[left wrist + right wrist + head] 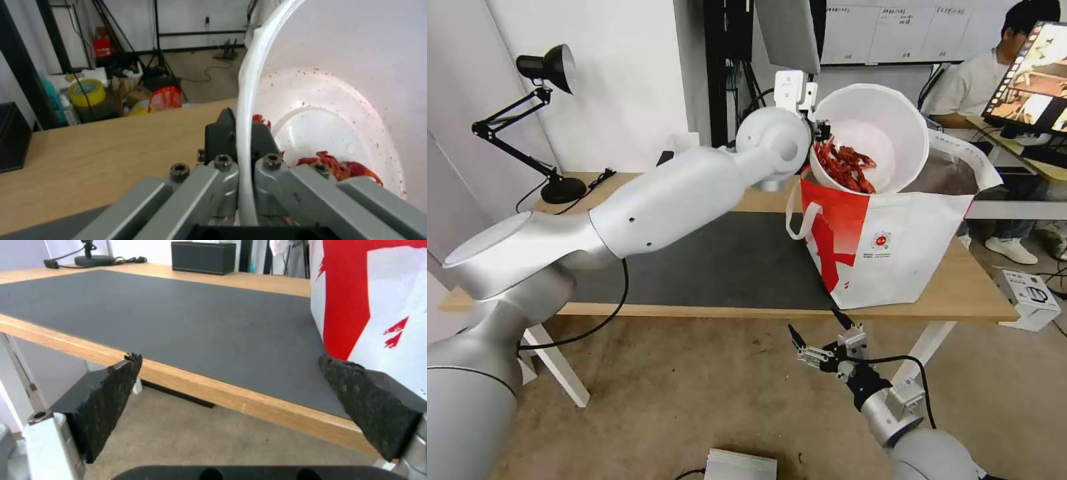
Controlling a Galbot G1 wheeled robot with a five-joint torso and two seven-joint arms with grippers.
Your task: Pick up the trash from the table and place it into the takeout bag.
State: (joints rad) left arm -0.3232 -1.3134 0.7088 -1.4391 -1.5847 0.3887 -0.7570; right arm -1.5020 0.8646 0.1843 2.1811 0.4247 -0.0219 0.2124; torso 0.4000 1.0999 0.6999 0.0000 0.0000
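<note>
My left gripper (pixel 822 130) is shut on the rim of the white round bowl (pixel 887 113), one piece of the trash, and holds it tipped on its side above the mouth of the takeout bag (pixel 894 247). Red scraps (pixel 844 165) lie against the bowl's lower wall. In the left wrist view the bowl's rim (pixel 247 110) runs between the black fingers (pixel 222 133). The red-and-white bag stands on the right end of the table (pixel 694 308), partly on the dark grey mat (pixel 714 260). My right gripper (pixel 819 330) hangs open just off the table's front edge, in front of the bag.
A black desk lamp (pixel 544 87) stands at the table's back left. A black box (pixel 203 257) sits at the table's far side. A small white box (pixel 1030 293) and a grey box (pixel 740 465) lie on the floor. A monitor (pixel 1030 80) stands at right.
</note>
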